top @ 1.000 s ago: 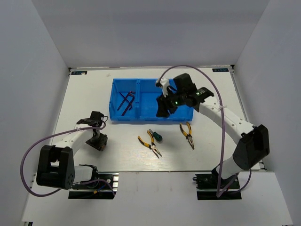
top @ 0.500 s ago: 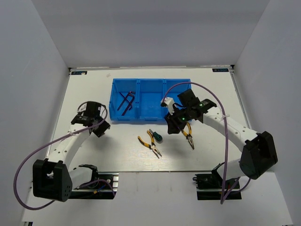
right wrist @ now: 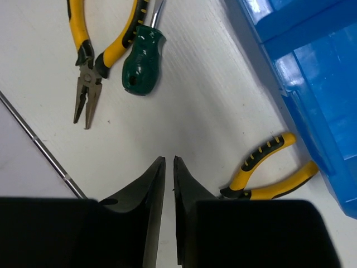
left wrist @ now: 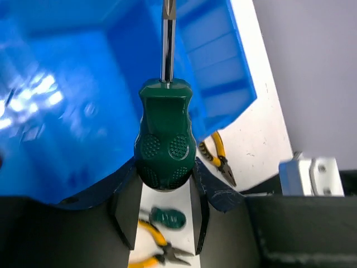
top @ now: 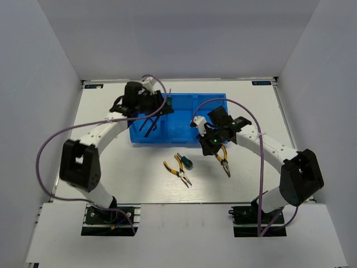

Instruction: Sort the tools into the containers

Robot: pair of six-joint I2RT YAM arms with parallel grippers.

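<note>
The left tool (left wrist: 162, 196) is clamped on a green-handled screwdriver (left wrist: 165, 139), whose shaft points into the blue bin (top: 173, 139). This looks like the drop-off step. Next it must settle over one compartment and let go. The top view puts it near the left divider, by the hex key (top: 146, 124), but the left wrist view shows the screwdriver more clearly. The right tool (right wrist: 169, 161), fingers all but together and empty, hovers over the worktop (right wrist: 212, 100) between the left pliers (right wrist: 88, 61) and the right pliers (right wrist: 248, 174).

Table: white flat rectangular tabletop (top: 145, 188)
Walls: plain pale grey panels (top: 167, 39), closing left, back and right sides
Light: soft, even, slightly cool
</note>
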